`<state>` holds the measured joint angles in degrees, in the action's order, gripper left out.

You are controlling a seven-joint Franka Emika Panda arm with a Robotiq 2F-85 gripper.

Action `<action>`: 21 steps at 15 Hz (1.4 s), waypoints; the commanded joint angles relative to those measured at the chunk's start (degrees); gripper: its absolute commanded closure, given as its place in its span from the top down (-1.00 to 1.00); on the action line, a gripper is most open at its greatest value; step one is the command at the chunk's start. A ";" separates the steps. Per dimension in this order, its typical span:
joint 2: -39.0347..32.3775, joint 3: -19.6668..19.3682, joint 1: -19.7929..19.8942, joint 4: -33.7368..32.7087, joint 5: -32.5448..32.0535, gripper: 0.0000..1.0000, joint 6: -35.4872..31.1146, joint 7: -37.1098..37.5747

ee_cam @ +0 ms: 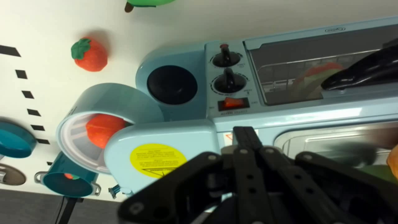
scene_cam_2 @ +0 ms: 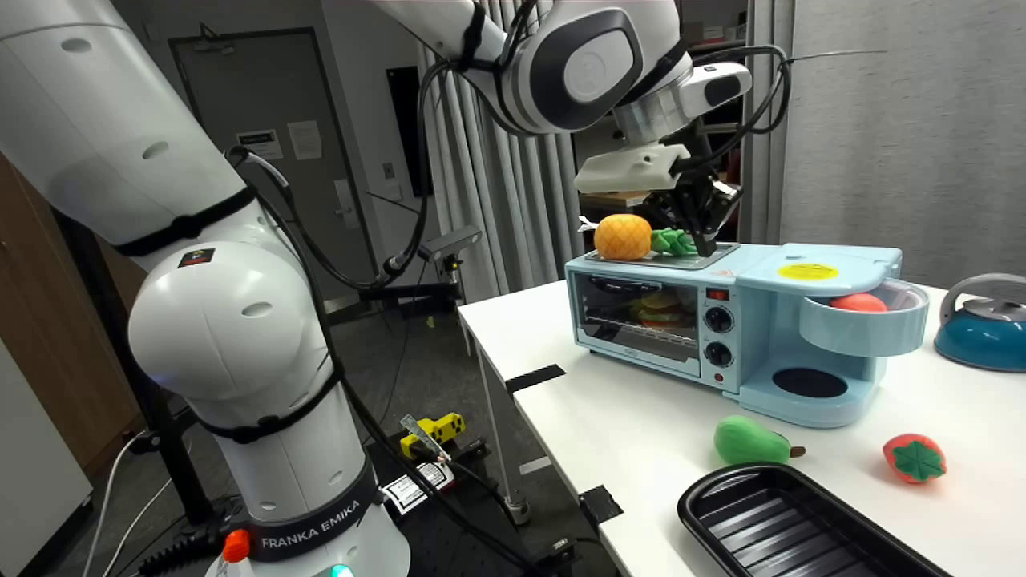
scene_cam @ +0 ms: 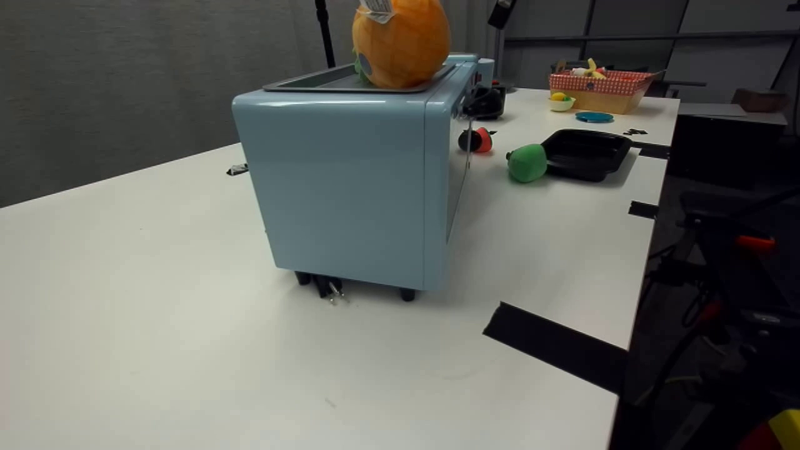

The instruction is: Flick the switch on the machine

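The machine is a light blue boxy toaster oven (scene_cam_2: 753, 324) with a coffee-maker side; it also shows in an exterior view from its end (scene_cam: 337, 187) and in the wrist view (ee_cam: 133, 133). Its red rocker switch (ee_cam: 233, 103) sits in a black frame above two black knobs on the front panel; the switch also shows small in an exterior view (scene_cam_2: 717, 294). My gripper (ee_cam: 247, 132) is shut with nothing between the fingertips. In the wrist view the tips appear over the machine's top front edge, beside the switch. In an exterior view the gripper (scene_cam_2: 705, 247) points down at the top; contact cannot be told.
A pineapple plush (scene_cam_2: 624, 237) lies on the machine's top tray, close to the gripper. A black oven handle (ee_cam: 367, 70) sticks out in front. A green plush (scene_cam_2: 749, 441), a strawberry (scene_cam_2: 914, 458) and a black pan (scene_cam_2: 801, 521) lie before the machine. A kettle (scene_cam_2: 990, 332) stands beside it.
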<state>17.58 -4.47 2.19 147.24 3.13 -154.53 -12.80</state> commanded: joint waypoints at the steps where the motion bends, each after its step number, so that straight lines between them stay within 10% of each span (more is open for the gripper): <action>1: 1.61 -0.73 -1.00 2.88 0.74 -1.00 -6.08 1.26; 6: 1.23 -0.92 -1.29 3.11 0.75 -1.00 -9.77 2.10; 7: 1.18 -0.93 -1.35 3.07 0.74 -0.48 -10.18 2.25; 17: 0.92 -1.54 -3.23 2.74 1.89 0.87 -10.84 1.72; 21: 1.18 -1.74 -3.64 2.94 1.73 1.00 -10.73 1.55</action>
<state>17.80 -5.02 0.14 149.27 3.44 -163.60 -10.83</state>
